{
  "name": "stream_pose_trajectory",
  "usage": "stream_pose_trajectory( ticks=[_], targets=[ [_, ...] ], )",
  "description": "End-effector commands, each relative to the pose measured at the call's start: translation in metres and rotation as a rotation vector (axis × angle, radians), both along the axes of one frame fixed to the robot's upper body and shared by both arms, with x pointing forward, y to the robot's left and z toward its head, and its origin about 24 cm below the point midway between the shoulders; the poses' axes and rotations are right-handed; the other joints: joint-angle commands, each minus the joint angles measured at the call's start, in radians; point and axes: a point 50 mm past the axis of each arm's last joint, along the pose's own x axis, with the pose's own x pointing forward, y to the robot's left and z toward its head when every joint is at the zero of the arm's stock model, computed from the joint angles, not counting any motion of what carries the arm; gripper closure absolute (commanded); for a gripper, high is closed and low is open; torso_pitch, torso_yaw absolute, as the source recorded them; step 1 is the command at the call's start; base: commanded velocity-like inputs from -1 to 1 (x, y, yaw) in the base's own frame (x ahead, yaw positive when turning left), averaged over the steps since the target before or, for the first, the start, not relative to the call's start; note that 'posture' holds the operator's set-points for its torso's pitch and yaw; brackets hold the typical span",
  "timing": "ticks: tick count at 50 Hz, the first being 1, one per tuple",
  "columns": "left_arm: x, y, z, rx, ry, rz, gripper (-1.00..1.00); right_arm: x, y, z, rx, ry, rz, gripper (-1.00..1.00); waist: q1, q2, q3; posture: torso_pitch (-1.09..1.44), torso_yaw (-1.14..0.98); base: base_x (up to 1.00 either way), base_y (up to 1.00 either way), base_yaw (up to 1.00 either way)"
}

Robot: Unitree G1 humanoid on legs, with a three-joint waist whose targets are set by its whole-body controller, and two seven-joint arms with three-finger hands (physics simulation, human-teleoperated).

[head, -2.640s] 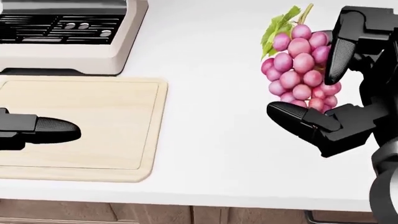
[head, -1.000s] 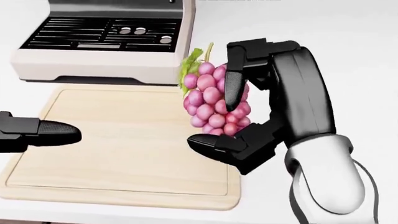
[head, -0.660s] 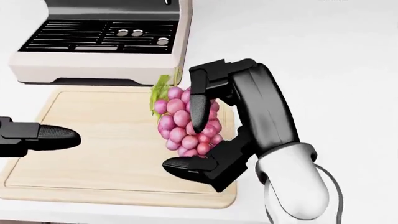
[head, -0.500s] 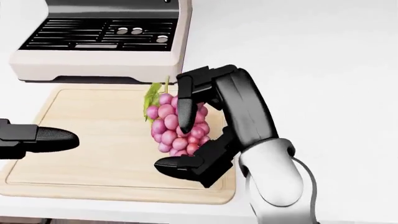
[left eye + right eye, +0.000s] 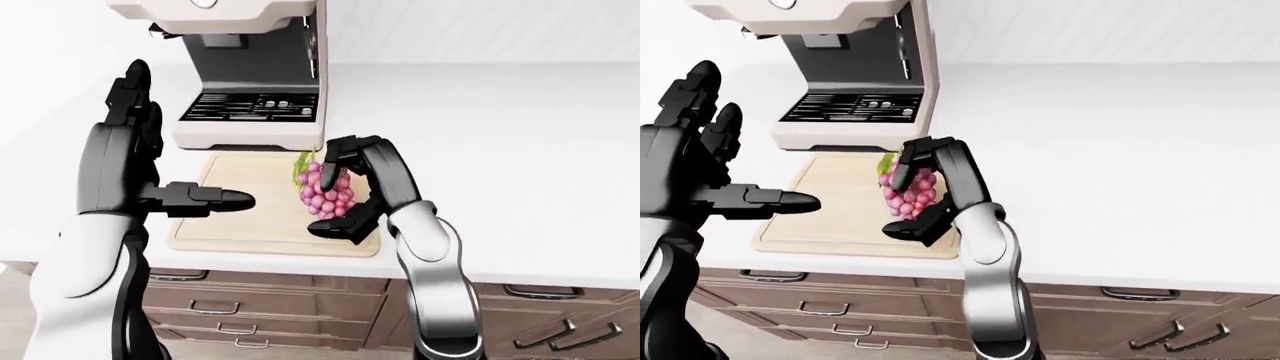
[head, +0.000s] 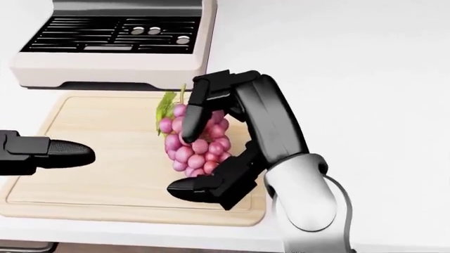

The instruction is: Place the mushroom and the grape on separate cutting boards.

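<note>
Carried leftward from over bare worktop (image 6: pixel 365 79): grape (image 6: pixel 191 138) now above the cutting board (image 6: pixel 105 163), right hand (image 6: pixel 218 142) fingers clenched around it. Left hand (image 5: pixel 125 150) released. Ready for lowering; mushroom unseen.

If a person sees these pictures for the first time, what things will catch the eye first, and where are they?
The pink grape bunch stands out most, gripped in the right hand over the right part of the wooden cutting board. At the left, the left hand is raised with open fingers and holds nothing. A coffee machine stands just above the board in the eye views.
</note>
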Motion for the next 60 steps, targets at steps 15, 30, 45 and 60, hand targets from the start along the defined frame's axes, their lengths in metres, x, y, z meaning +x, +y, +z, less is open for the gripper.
stream_pose_trajectory(
  ticks=[15, 30, 45, 60],
  targets=[
    [-0.01, 0.003, 0.009, 0.017, -0.082, 0.014, -1.0, -0.008, 0.0, 0.02, 0.019, -0.111, 0.004, 0.08, -0.001, 0.006, -0.025, 0.0, -0.09, 0.0, 0.0, 0.0],
    [-0.011, 0.004, 0.011, 0.021, -0.082, 0.014, -1.0, -0.006, 0.001, 0.021, 0.013, -0.113, 0.009, -0.46, -0.005, 0.01, -0.025, 0.0, -0.09, 0.0, 0.0, 0.0],
    [-0.009, 0.003, 0.013, 0.025, -0.083, 0.015, -1.0, -0.005, 0.001, 0.021, 0.009, -0.117, 0.011, -1.0, -0.004, 0.009, -0.023, 0.0, -0.09, 0.0, 0.0, 0.0],
    [-0.013, 0.008, 0.01, 0.02, -0.081, 0.03, -1.0, -0.028, -0.049, 0.06, 0.035, -0.208, -0.138, -1.0, 0.003, 0.002, -0.019, 0.0, -0.09, 0.0, 0.0, 0.0]
  ],
)
